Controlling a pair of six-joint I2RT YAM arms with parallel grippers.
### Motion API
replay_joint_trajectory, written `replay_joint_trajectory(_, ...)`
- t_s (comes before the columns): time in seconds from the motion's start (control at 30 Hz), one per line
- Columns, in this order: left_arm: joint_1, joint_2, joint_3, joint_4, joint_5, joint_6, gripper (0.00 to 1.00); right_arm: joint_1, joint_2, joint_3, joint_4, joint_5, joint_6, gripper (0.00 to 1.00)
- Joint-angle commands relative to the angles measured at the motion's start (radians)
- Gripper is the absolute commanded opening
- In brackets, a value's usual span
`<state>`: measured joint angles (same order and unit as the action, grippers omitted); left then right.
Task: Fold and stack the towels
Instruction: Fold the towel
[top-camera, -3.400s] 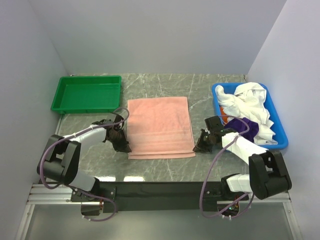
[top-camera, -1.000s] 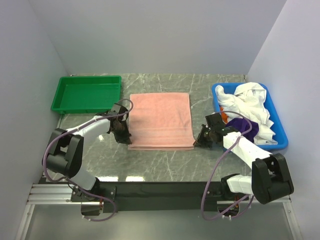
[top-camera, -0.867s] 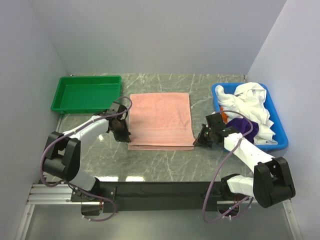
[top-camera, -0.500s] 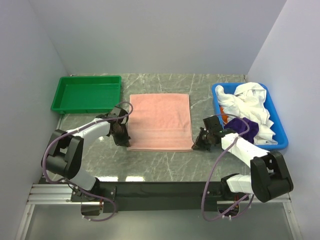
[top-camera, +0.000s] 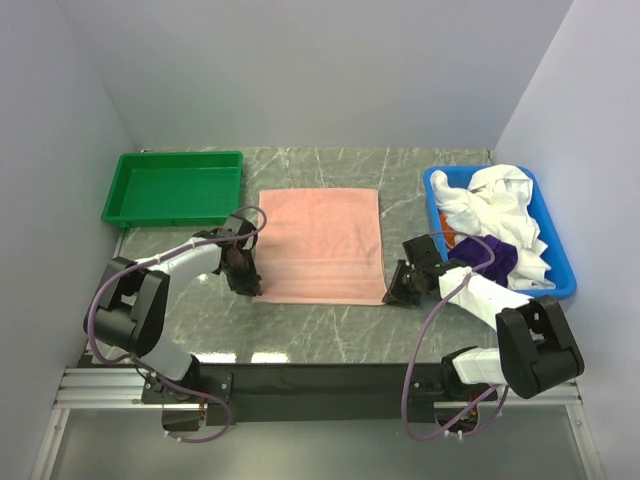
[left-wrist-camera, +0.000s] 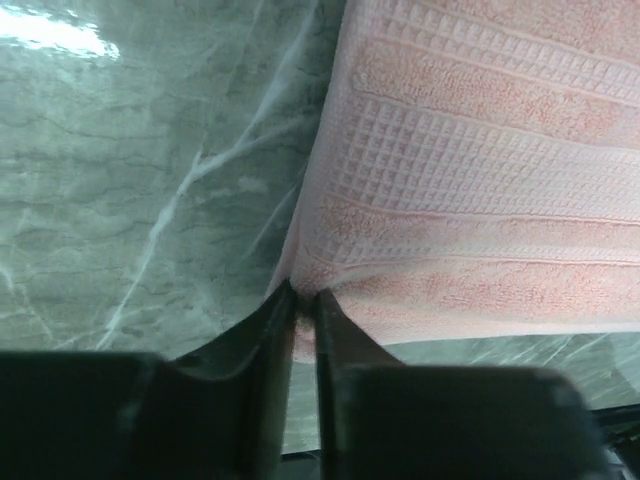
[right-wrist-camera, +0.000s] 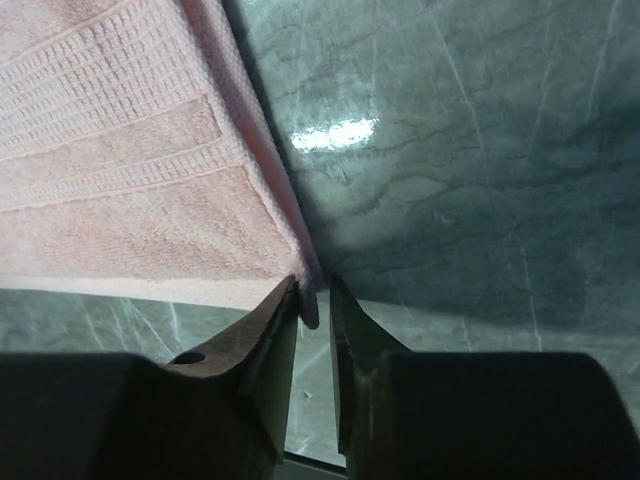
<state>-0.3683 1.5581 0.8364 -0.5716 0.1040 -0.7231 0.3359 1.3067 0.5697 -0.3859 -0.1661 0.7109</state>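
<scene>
Where the salmon-pink towel (top-camera: 320, 245) lies flat on the middle of the worktop (top-camera: 330, 335), both arms reach in low to its near edge, one at each near corner. The left gripper (top-camera: 245, 278) sits at the near-left corner. In its wrist view the jaws stand only a thin slit apart, and the tip of the towel's corner runs into that slit, with the cloth's two edges drawing to a point there. Whether the jaws pinch the cloth or merely flank it I cannot tell.

The right gripper (top-camera: 398, 291) sits at the near-right corner. Its jaws are parted by a narrow gap through which the marbled surface shows. The corner of the towel ends right at the tips and touches the inner face of the jaw on the towel's side, and nothing is clamped between them.

The towel is a neat rectangle with its waffle bands running across near the near edge, and its far edge points toward the back edge of the worktop. A green tray (top-camera: 112, 200) stands at the back-left corner, just beyond the towel's far-left corner. At the right edge a blue bin (top-camera: 562, 268) holds crumpled white towels (top-camera: 495, 200) heaped over a purple towel (top-camera: 495, 255), and a sliver of an orange towel (top-camera: 452, 238) shows beside them.
</scene>
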Motion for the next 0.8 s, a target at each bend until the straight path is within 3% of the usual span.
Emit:
replay_joint_trajectory(0.0, 0.006, -0.021, -0.026, -0.077, -0.156, 0.020, 0.23, 0.006, -0.043, 0.013, -0.109, 0.099, -0.057, 0.29)
replay_joint_trajectory(0.1, 0.006, -0.067, 0.000, -0.125, -0.170, 0.027, 0.41, 0.006, -0.121, 0.041, -0.160, 0.106, -0.073, 0.40)
replay_joint_trajectory(0.17, 0.006, -0.116, 0.035, -0.154, -0.188, 0.028, 0.60, 0.006, -0.171, 0.073, -0.186, 0.112, -0.074, 0.52)
replay_joint_trajectory(0.23, 0.006, -0.148, 0.064, -0.204, -0.202, 0.027, 0.76, 0.006, -0.233, 0.093, -0.186, 0.105, -0.079, 0.56)
replay_joint_trajectory(0.33, 0.005, -0.202, 0.121, -0.257, -0.219, 0.027, 0.87, 0.008, -0.271, 0.116, -0.145, 0.048, -0.080, 0.55)
replay_joint_trajectory(0.47, -0.006, -0.228, 0.151, -0.267, -0.201, 0.019, 0.84, 0.029, -0.244, 0.102, -0.029, -0.048, -0.061, 0.50)
replay_joint_trajectory(0.6, -0.018, -0.219, 0.110, -0.228, -0.176, -0.002, 0.72, 0.081, -0.167, 0.098, 0.022, -0.058, -0.036, 0.48)
replay_joint_trajectory(0.63, -0.018, -0.217, 0.098, -0.218, -0.171, -0.006, 0.64, 0.087, -0.159, 0.095, 0.034, -0.062, -0.033, 0.47)
replay_joint_trajectory(0.77, -0.027, -0.201, 0.052, -0.145, -0.159, -0.015, 0.52, 0.120, -0.120, 0.053, 0.134, -0.119, 0.002, 0.38)
